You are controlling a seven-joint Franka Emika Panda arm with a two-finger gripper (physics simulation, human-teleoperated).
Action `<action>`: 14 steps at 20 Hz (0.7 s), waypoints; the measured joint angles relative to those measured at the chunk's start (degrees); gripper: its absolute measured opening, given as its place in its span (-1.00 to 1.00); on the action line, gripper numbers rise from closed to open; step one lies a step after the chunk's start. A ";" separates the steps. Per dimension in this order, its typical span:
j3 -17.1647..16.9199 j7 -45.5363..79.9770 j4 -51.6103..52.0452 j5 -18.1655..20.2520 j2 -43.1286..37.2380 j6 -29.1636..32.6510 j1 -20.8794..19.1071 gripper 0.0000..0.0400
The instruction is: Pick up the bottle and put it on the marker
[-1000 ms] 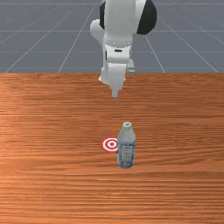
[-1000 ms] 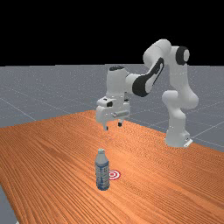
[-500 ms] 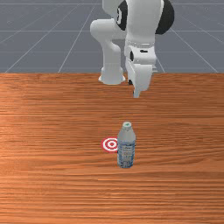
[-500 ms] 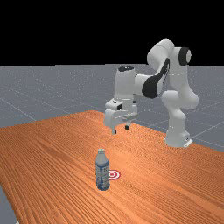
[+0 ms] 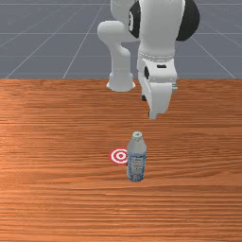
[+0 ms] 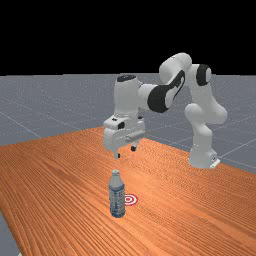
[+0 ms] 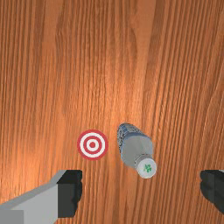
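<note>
In the far view my gripper [image 6: 125,152] hangs above the table, higher than the bottle [image 6: 117,196], its two fingers apart. The front view has the gripper [image 5: 152,115] behind the bottle [image 5: 136,159] and slightly to its right. The bottle stands upright, grey-white on top with a blue patterned label. Close beside it, on the front view's left, lies the red and white ring marker [image 5: 120,156], partly covered by the bottle there. In the wrist view the gripper [image 7: 141,190] is open with nothing held; the bottle's cap [image 7: 146,168] lies just ahead of the gap between its fingers, and the marker [image 7: 92,145] is fully visible.
The wooden table [image 5: 56,142] extends around the bottle and marker. At its back edge in the front view stands the arm's base [image 5: 120,81]. The far view has a table edge [image 6: 11,227] at its left.
Over the last second my hand went toward the front view's right, then came forward and lower, nearer the bottle. The bottle and marker have stayed in place.
</note>
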 joint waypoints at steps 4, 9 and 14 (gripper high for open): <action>0.60 -1.22 3.28 1.59 3.01 2.11 -0.89 1.00; -0.25 0.06 2.39 -0.27 8.00 5.54 -0.13 1.00; -0.87 2.44 1.80 -0.29 9.32 6.50 0.27 1.00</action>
